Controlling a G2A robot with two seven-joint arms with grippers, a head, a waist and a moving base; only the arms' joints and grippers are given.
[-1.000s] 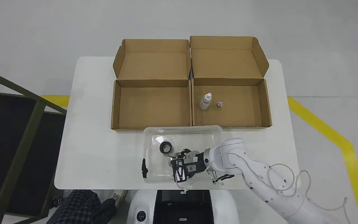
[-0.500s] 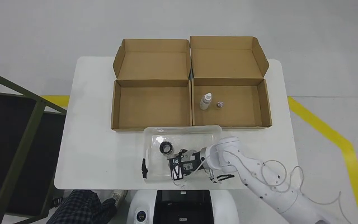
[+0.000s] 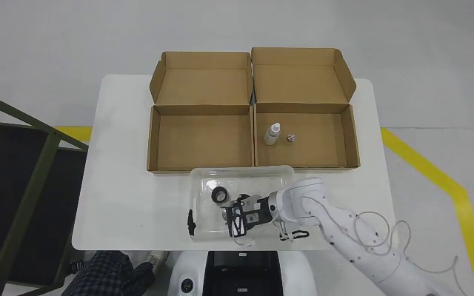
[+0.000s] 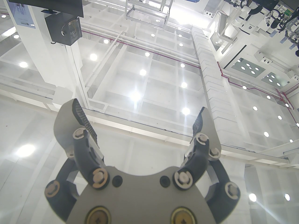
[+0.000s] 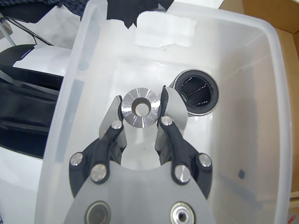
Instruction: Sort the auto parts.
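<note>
The ring (image 5: 151, 114) sits in the clear bin (image 5: 275, 38) with its flat face and bore turned up toward the right wrist camera, so its axis runs roughly upright. It is short and thick, with no real long side. The right claw (image 5: 141, 104) is clenched on it, one pad on each side of the rim, and the ring fills the gap between the fingertips. Whether it is clear of the bin floor I cannot tell. Just beside the far finger stands a bearing (image 5: 197, 92), its open end also up, slightly tilted.

From the top view, the bin (image 3: 244, 171) lies at the bench's (image 3: 118, 185) near edge, with the right claw (image 3: 241, 218) inside it and two open boxes (image 3: 200, 140) behind. The right-hand box holds a bottle (image 3: 272, 133).

The left claw (image 4: 139, 108) is released, spread wide and aimed at the ceiling
</note>
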